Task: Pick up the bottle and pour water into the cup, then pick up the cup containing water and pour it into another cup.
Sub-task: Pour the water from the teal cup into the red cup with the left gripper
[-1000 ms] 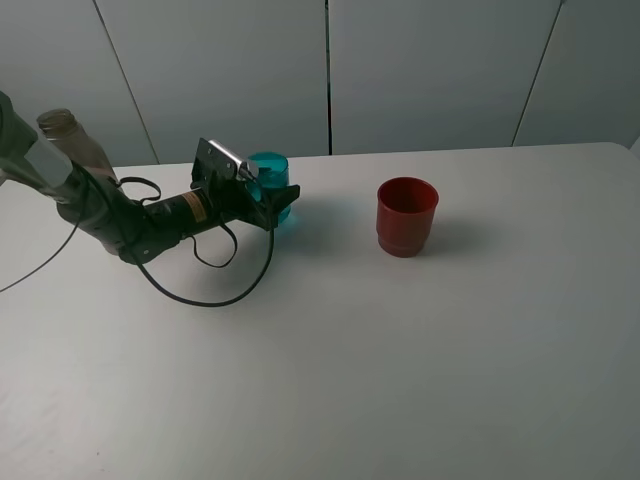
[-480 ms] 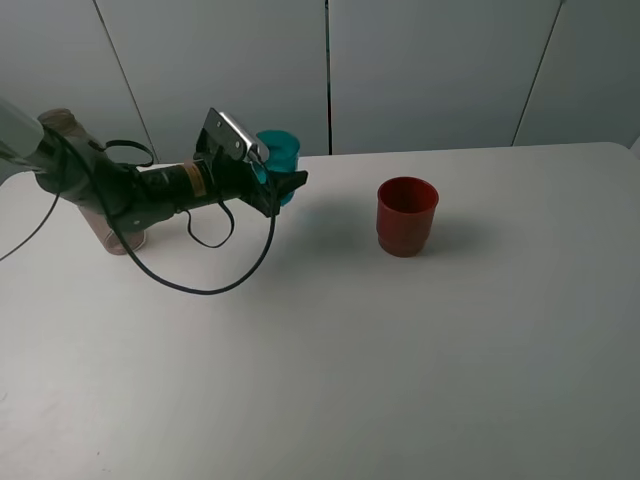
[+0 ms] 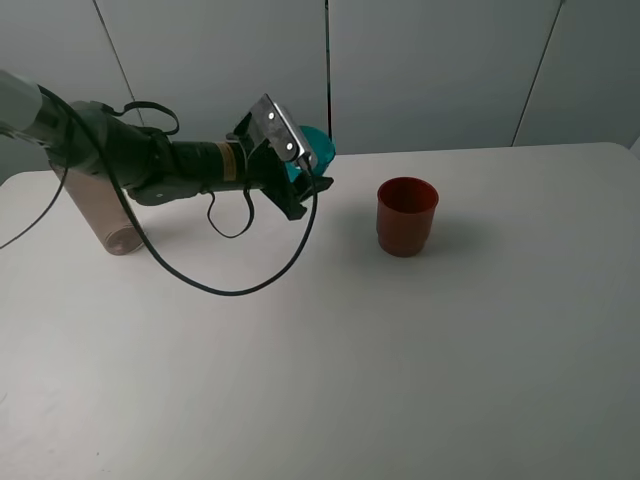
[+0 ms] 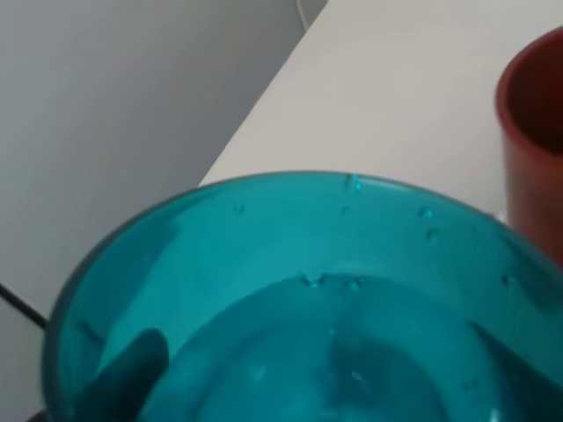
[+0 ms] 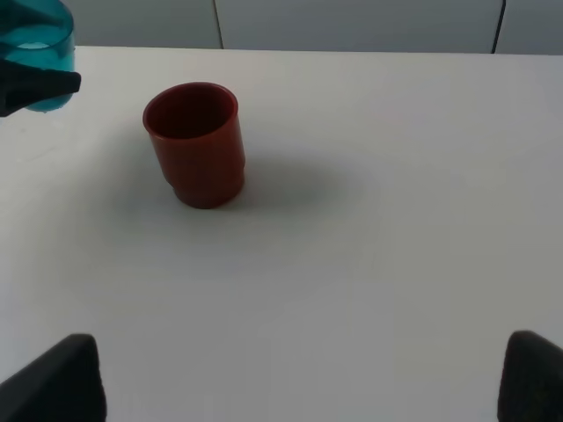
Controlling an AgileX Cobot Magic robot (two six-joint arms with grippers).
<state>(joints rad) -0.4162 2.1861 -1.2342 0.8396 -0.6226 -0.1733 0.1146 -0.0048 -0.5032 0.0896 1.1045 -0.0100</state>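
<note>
My left gripper (image 3: 306, 173) is shut on the cup (image 3: 319, 147), a teal tumbler held off the table left of another cup (image 3: 407, 215), which is red and stands upright. In the left wrist view the teal cup (image 4: 290, 308) fills the picture with water in it, a dark finger (image 4: 132, 374) shows through its wall, and the red cup (image 4: 537, 149) is at the edge. The bottle (image 3: 103, 212) stands at the far left, its neck hidden behind the left arm. My right gripper (image 5: 295, 380) is open and empty, well short of the red cup (image 5: 195, 143).
A black cable (image 3: 225, 285) loops from the left arm down onto the white table (image 3: 400, 360). The table's back edge runs along a grey panelled wall (image 3: 430, 70). The teal cup (image 5: 35, 40) also shows in the right wrist view.
The left gripper has lifted the teal cup off the table and carried it right, toward the red cup. The bottle, earlier partly hidden by the arm, now shows its lower body.
</note>
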